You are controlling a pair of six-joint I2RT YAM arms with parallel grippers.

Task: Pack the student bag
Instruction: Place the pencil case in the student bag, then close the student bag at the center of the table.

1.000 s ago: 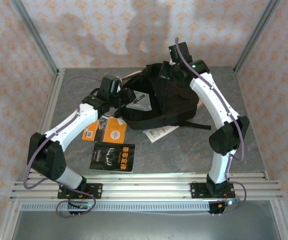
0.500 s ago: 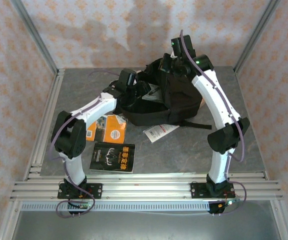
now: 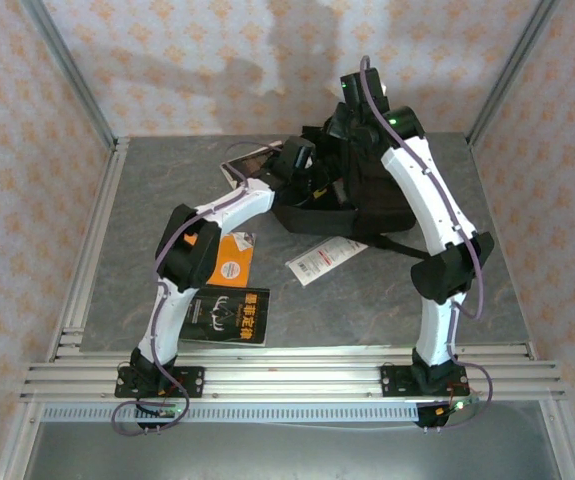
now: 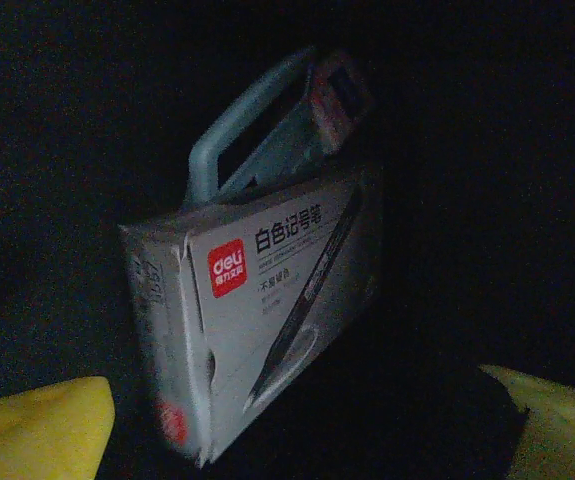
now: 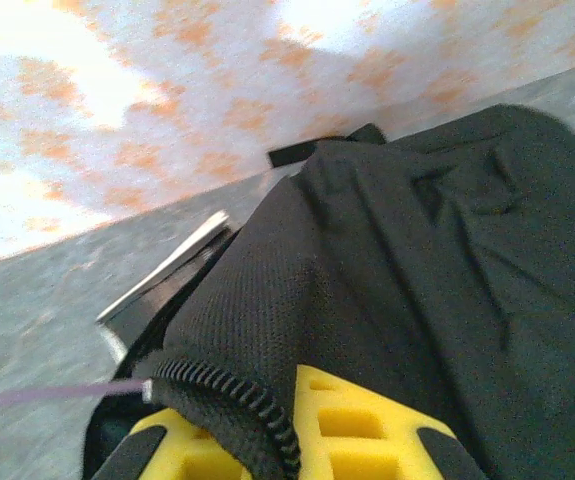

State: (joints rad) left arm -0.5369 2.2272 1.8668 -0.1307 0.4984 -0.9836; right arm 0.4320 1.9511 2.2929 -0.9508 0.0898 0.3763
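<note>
Left claw [image 4: 289,440] wide inside student bag [image 5: 417,250], pen box [image 4: 267,300] ahead, right claw [image 5: 277,445] pinching its zipper edge

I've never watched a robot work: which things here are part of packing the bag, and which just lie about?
In the job: student bag, its rim pinched by the right gripper; pen box inside it; open left gripper facing the box.
Lying untouched on the table: orange book, black book, white leaflet, perhaps next.

I was running a staged lab cell: aluminium rails [image 3: 287,372] along the frame's bottom, floral-papered panels [image 3: 167,70] across the top, grey tabletop [image 3: 367,310] between.
</note>
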